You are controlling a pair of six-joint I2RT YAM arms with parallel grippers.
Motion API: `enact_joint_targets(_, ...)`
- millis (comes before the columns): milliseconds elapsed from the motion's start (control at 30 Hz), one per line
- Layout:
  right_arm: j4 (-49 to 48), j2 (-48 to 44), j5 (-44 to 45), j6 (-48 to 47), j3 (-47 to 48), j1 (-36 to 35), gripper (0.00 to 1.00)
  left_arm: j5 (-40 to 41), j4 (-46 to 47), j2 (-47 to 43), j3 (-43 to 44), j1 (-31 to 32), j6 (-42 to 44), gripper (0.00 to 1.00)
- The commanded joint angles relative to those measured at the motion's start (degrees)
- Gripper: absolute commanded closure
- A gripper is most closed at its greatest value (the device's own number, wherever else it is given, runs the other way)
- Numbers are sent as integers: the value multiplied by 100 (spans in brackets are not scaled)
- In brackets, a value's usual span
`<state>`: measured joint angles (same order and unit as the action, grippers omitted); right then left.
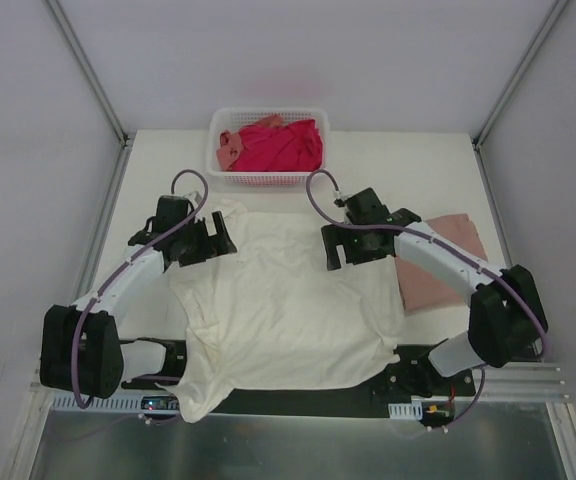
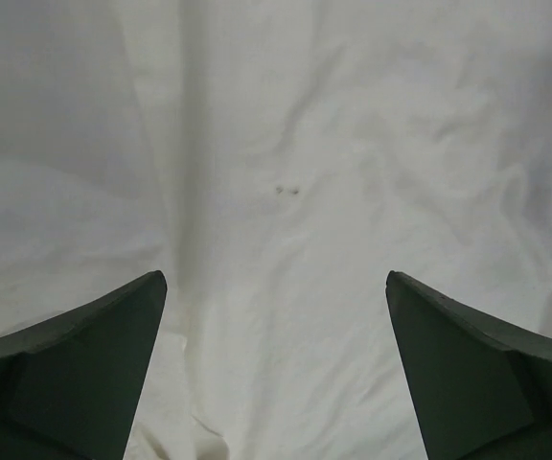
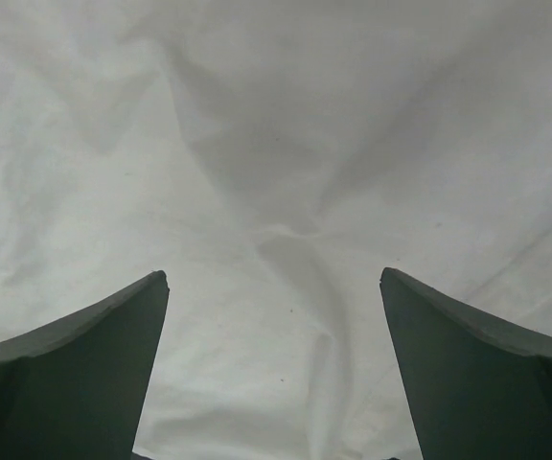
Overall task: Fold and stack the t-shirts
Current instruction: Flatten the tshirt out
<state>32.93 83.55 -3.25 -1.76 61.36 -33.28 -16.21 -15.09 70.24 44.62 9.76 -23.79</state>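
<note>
A cream t-shirt (image 1: pixel 278 310) lies spread across the middle of the table, its hem hanging over the near edge. My left gripper (image 1: pixel 208 238) stands open over the shirt's far left corner. My right gripper (image 1: pixel 336 248) stands open over its far right corner. In the left wrist view only cream cloth (image 2: pixel 286 192) shows between the wide-apart fingers (image 2: pixel 84 374). The right wrist view is filled with wrinkled cream cloth (image 3: pixel 286 240) between spread fingers (image 3: pixel 468 374). A dusty pink folded t-shirt (image 1: pixel 438 262) rests on the right, partly under the right arm. Magenta-red and salmon t-shirts (image 1: pixel 278 145) fill the basket.
The white lattice basket (image 1: pixel 268 178) stands at the table's far edge, centre. Metal frame posts (image 1: pixel 98 90) rise at the back corners. The arm bases (image 1: pixel 78 350) sit at the near edge beside a metal rail (image 1: pixel 528 385).
</note>
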Motion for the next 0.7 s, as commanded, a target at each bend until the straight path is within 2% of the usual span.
enact_joint_targets(0, -181, 643, -10, 615, -133, -21, 3, 591, -327, 244, -279, 0, -442, 1)
enact_joint_targets(133, -111, 1321, 158, 642, 112, 49, 3, 1469, -766, 1147, 81, 0, -547, 1)
enact_joint_targets(300, 3, 2242, 9, 642, 752, 435, 3, 1884, -881, 2106, 730, -62, -600, 1)
enact_joint_targets(433, 222, 2868, -141, 476, 1454, 778, 3, 1850, -934, 3028, 1267, -334, -583, 2)
enact_joint_targets(500, 345, 3237, -202, 387, 1816, 945, 3, 1412, -934, 3319, 1566, -623, -583, 1)
enact_joint_targets(667, 767, 4062, -352, 255, 3298, 1367, 3, 1278, -978, 3689, 2566, -730, -293, 1)
